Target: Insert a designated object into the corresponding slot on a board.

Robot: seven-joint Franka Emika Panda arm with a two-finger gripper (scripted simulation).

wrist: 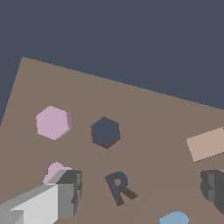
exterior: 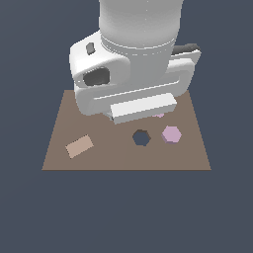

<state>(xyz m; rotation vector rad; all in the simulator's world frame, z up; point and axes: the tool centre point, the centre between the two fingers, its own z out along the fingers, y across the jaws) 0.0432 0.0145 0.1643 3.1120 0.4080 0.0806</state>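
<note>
The pale pink hexagonal block (exterior: 171, 134) lies flat on the large brown board (exterior: 99, 158), just to the exterior view's right of the dark hexagonal hole (exterior: 141, 138). The wrist view shows the block (wrist: 53, 122), the hole (wrist: 105, 132) and the board (wrist: 144, 113) too. My gripper (wrist: 142, 190) is open and empty above the board, its fingers (wrist: 70, 192) spread wide on either side of the R-shaped cut-out. In the exterior view the arm's white body hides the fingers.
A small tan rectangular piece (exterior: 79, 146) lies on the board at the exterior view's left, also in the wrist view (wrist: 206, 144). A dark R-shaped cut-out (wrist: 119, 187), a pink flower-shaped piece (wrist: 56, 173) and a blue heart (wrist: 174, 218) lie near the fingers.
</note>
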